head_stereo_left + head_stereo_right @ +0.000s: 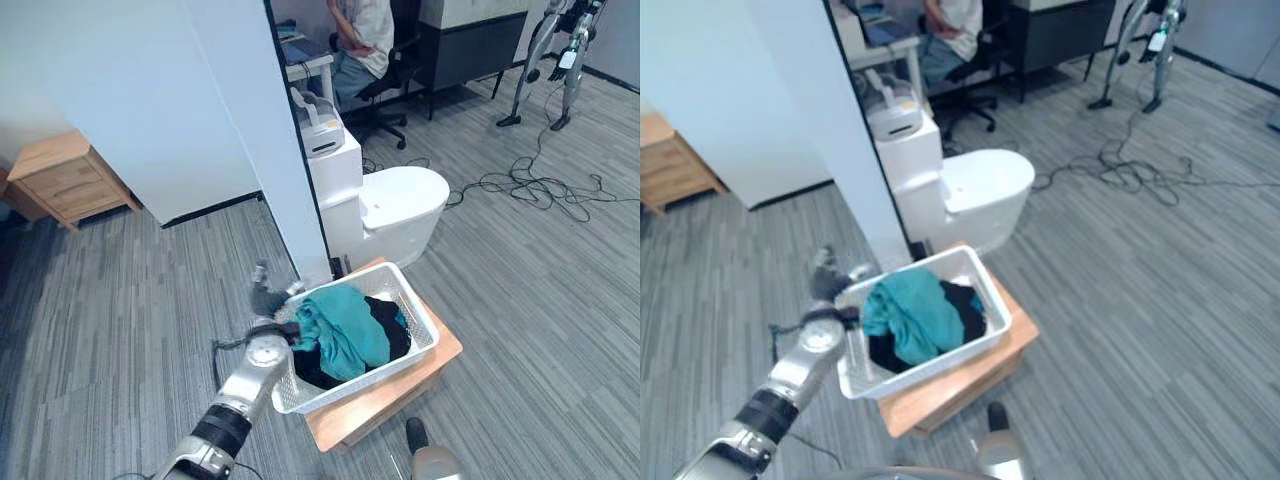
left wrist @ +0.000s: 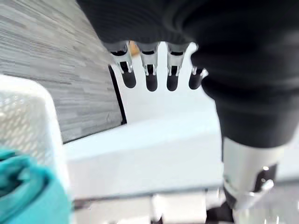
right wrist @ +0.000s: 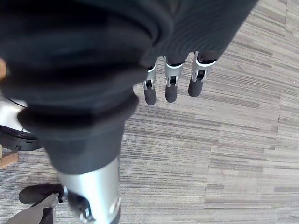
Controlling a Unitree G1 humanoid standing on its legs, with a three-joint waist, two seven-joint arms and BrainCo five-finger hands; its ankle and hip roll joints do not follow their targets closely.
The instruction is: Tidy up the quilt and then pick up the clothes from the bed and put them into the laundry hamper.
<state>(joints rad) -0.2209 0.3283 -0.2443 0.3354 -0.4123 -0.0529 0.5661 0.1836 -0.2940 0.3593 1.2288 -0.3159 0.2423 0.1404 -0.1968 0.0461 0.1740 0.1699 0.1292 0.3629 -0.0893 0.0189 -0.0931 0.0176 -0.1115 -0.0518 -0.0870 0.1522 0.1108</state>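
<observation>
Left hand [image 1: 268, 300]: your fingers point sideways and apart beside the hamper's near corner, holding nothing; placed, it seems, to let go over the rim.
Laundry hamper [image 1: 418, 308]: just right of that hand, white and perforated, raised on a low wooden stand [image 1: 400, 388], likely so you can reach it.
Clothes: a teal garment [image 1: 345, 328] lies over a black garment [image 1: 395, 335], both inside the hamper; this step looks done.
Right hand [image 3: 170, 77]: well right of the hamper, fingers straight, empty above the carpet.
</observation>
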